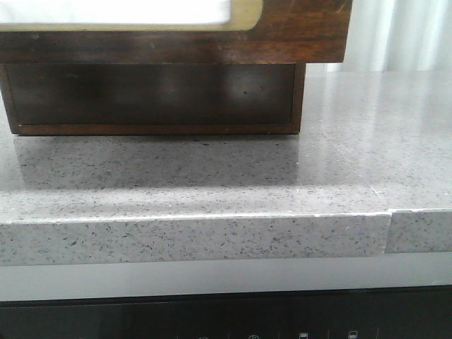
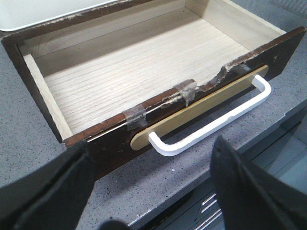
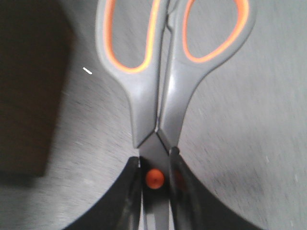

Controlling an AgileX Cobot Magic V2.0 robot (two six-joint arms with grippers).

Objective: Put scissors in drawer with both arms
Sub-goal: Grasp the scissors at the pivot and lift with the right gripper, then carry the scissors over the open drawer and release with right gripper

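Note:
The scissors (image 3: pixel 163 96) have grey handles with orange-lined loops and show only in the right wrist view. My right gripper (image 3: pixel 156 163) is shut on them at the orange pivot, with the handles pointing away from the fingers, above the grey counter. The dark brown drawer (image 2: pixel 115 143) stands pulled open in the left wrist view, and its pale wooden inside is empty. Its white handle (image 2: pixel 211 127) sits on a cream plate. My left gripper (image 2: pixel 152 158) is open and empty, just in front of the handle. In the front view the drawer front (image 1: pixel 296 35) fills the top, and neither gripper shows.
The grey speckled counter (image 1: pixel 212 176) carries the dark wooden cabinet base (image 1: pixel 155 95) under the drawer. The counter's front edge (image 1: pixel 198 236) runs across the front view, with a seam (image 1: pixel 390 229) at the right. A dark shape (image 3: pixel 29 86) lies beside the scissors.

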